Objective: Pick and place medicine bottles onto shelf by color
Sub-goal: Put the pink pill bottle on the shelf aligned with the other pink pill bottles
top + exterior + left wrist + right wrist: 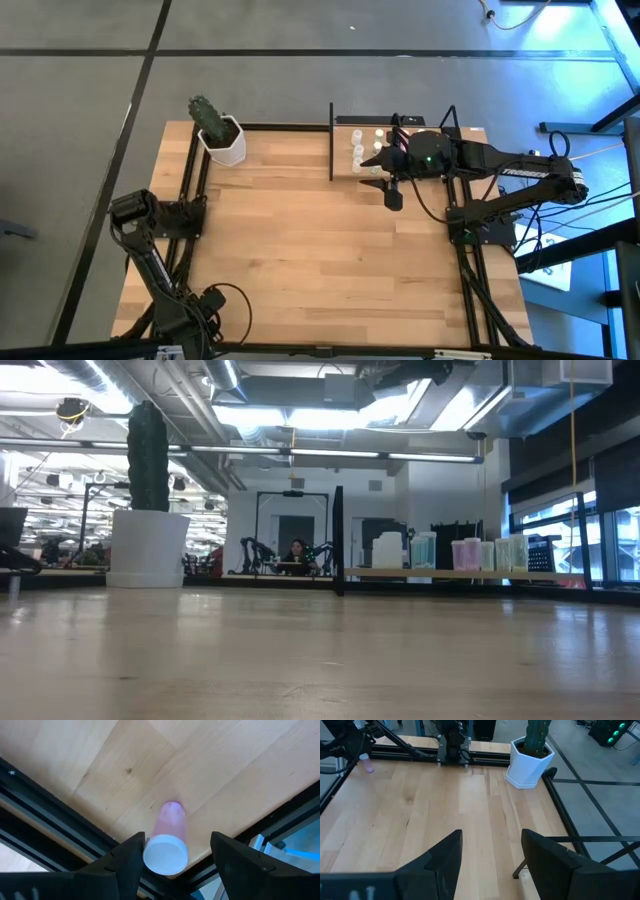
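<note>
Right pincer hovering above the shelf at the counter's far right, fingers spread with nothing between them, counter boards showing in the gap. Bottles standing on the shelf in a small cluster just beside that pincer, caps too small in the high view to sort by colour. Standing in a row in the low view, whitish, greenish and pinkish, on the light board between thin black uprights.

Left pincer waiting low at the counter's near-left edge, by the black frame rail, fingers spread wide. Standing between them, not pinched: one pink bottle upright on the counter, white cap toward the camera, clear gaps on both sides. Same bottle showing far off in the right wrist view, well apart from the shelf.

Pot with cactus standing at the far-left corner, upright, well apart from both pincers. Person sitting in the room beyond, details unclear.
</note>
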You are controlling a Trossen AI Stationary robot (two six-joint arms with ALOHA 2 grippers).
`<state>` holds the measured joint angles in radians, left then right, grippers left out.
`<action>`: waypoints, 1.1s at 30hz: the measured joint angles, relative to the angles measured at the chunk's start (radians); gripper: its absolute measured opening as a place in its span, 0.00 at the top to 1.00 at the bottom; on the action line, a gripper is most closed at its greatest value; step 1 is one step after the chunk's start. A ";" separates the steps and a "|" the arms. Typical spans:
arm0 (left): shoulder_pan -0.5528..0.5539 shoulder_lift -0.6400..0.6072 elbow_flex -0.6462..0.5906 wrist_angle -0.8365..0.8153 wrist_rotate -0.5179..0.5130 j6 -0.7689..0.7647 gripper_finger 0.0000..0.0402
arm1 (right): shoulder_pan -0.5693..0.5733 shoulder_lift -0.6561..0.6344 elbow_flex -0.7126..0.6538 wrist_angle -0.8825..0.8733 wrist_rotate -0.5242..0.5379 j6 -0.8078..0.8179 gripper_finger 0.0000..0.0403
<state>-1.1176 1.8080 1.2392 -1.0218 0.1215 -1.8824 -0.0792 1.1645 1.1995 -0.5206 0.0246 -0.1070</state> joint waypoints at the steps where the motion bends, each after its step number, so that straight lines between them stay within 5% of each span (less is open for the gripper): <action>1: 0.000 0.000 0.000 0.001 0.000 0.000 0.45 | 0.000 0.000 0.000 0.000 0.000 0.000 0.49; 8: 0.000 0.000 0.000 0.003 0.020 -0.019 0.49 | 0.000 0.000 0.000 0.000 0.000 0.000 0.49; 23: 0.003 -0.001 0.000 0.003 0.024 -0.028 0.75 | 0.000 0.000 0.000 0.000 0.000 0.001 0.49; 33: 0.086 -0.029 0.000 0.004 -0.019 -0.003 0.77 | 0.000 0.000 0.000 0.000 0.000 -0.004 0.49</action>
<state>-1.0313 1.7790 1.2392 -1.0177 0.1028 -1.8850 -0.0791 1.1645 1.1995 -0.5209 0.0250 -0.1107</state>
